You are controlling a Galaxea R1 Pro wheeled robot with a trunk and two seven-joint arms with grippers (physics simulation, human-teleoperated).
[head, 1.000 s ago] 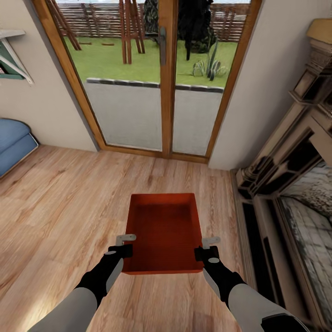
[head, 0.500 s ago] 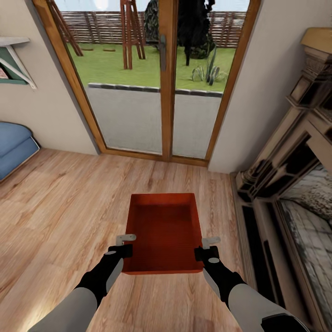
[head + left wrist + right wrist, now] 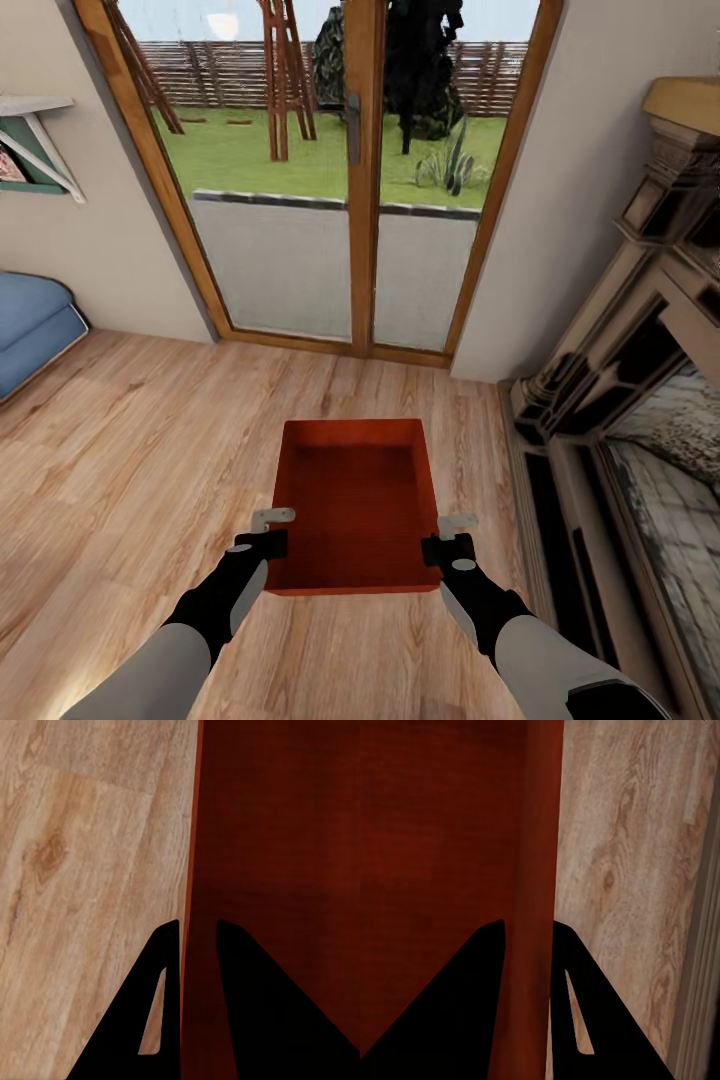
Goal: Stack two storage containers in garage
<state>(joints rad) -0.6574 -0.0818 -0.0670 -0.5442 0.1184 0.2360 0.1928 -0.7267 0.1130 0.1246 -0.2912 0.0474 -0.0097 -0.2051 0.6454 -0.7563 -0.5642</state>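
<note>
I held the smooth red-orange rectangular open-top bin [image 3: 358, 500] over light wood plank floor [image 3: 120, 450], left tool [image 3: 270, 530] and right tool [image 3: 450, 535] each clamped on a side wall; its underside was hidden.

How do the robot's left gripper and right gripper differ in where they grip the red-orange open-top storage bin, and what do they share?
The left gripper clamps the left side wall of the red-orange open-top storage bin; the right gripper clamps its right side wall. The left wrist view has wood plank floor outside the left gripper's wall; the right gripper's has floor plus a grey edge beyond. Shared: jaws straddle a wall near the bin's near end, one inside, one outside.
</note>
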